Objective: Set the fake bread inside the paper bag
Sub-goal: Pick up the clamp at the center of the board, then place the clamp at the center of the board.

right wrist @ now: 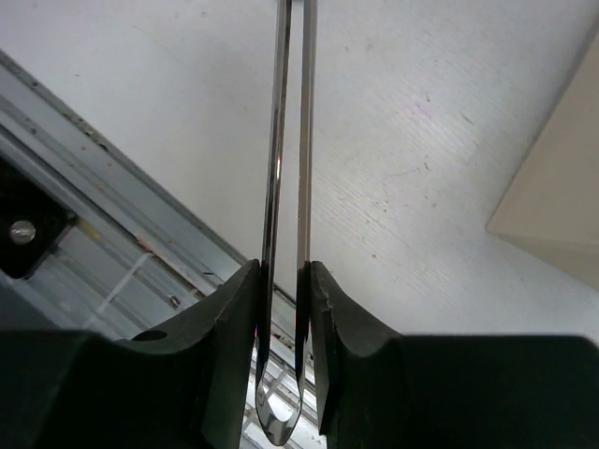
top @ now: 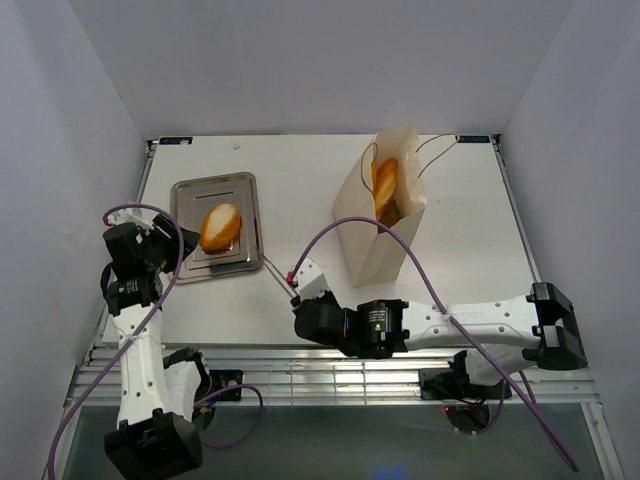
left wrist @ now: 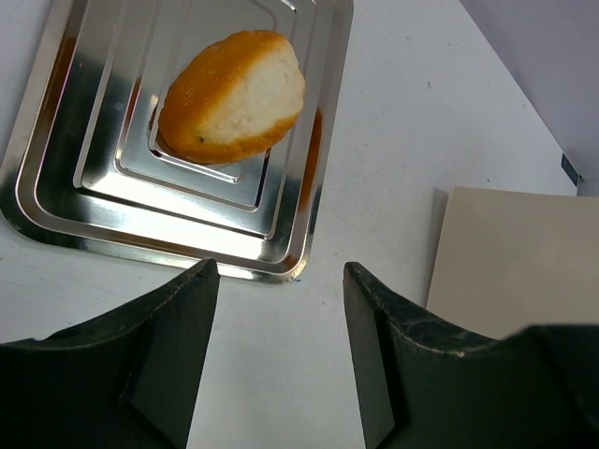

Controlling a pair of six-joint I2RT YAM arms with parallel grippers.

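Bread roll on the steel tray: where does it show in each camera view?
Top external: the roll lies on the tray, left of centre.
Left wrist: upper middle, on the same tray.
Right wrist: not in it.
Shared landmark: the paper bag, in all three views.

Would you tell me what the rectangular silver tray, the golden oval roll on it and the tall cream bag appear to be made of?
The rectangular silver tray looks like polished steel: mirror-bright stepped rims. The golden oval roll seems smooth plastic or foam; its even, faintly shiny skin leaves that open. The tall cream bag looks like matte paper, with crisp folded edges.
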